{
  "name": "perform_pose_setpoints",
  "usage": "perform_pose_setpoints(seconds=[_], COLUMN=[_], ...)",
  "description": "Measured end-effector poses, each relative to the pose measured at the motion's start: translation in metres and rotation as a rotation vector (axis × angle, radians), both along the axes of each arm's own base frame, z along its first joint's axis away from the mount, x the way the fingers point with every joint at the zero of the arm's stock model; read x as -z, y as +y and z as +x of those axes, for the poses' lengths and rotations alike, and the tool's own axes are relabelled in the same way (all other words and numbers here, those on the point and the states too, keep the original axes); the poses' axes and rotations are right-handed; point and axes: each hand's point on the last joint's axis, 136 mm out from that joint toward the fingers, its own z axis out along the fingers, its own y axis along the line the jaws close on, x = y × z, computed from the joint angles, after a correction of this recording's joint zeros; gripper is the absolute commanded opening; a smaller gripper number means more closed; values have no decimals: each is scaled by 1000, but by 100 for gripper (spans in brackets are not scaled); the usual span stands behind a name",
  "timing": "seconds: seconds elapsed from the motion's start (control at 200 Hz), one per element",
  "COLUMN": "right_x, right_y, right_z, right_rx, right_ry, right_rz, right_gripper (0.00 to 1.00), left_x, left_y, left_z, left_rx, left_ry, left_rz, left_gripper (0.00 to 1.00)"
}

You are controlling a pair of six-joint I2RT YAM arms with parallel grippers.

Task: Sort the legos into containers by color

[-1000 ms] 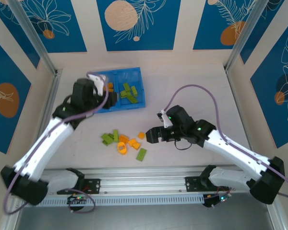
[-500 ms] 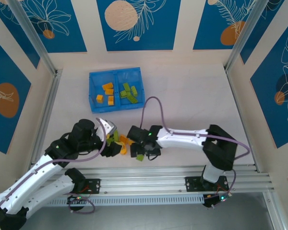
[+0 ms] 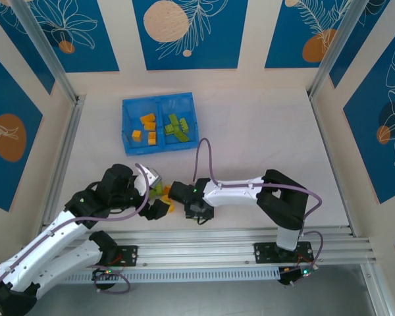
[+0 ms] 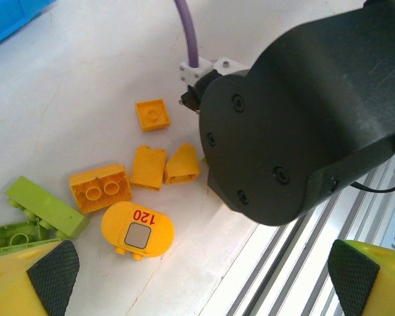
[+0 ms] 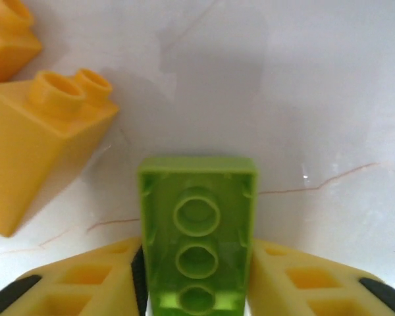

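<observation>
— Where's the lime brick (image 5: 197,243) it's meant to sort?
— Between the yellow fingers (image 5: 72,289) of the right pincer (image 5: 196,260), hollow side up. I can't tell whether it's held yet, or whether it's off the surface.
— And the other loose ones?
— Just beside it is an orange sloped brick (image 5: 39,151), studs up. The left wrist view shows the little heap: a square orange piece (image 4: 152,114), two orange wedges (image 4: 148,167) side by side, a two-stud orange brick (image 4: 99,187), a rounded piece marked 120 (image 4: 137,228), and two green bricks (image 4: 45,205) at the left edge.
— The left pincer (image 4: 204,276)?
— Spread wide over that heap, with nothing in it. The right arm's black body (image 4: 303,112) sits close on the other side.
— And the blue tray (image 3: 125,125)?
— Well apart, farther back on the surface. There are orange pieces (image 3: 147,128) in its left compartment and green pieces (image 3: 176,127) in its right.
</observation>
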Motion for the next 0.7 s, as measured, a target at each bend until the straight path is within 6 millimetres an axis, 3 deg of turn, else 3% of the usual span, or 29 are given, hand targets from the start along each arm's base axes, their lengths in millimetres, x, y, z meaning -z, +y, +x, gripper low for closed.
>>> perform_pose_setpoints(seconds=[0.19, 0.31, 0.535, 0.7], right_x=[-14, -48, -146, -196], right_y=[-21, -25, -14, 4], right_z=[-4, 8, 62, 116], right_rx=[32, 36, -61, -137], right_ry=[-22, -97, -360, -526], right_rz=[42, 108, 296, 353], right_gripper=[29, 29, 29, 29], left_x=[-4, -8, -36, -53], left_y=[0, -3, -7, -2], left_z=[-1, -5, -16, -20], left_rx=[5, 26, 87, 84], left_ry=[-10, -13, -94, -171], left_rz=[-14, -38, -139, -184], left_gripper=[100, 100, 100, 100])
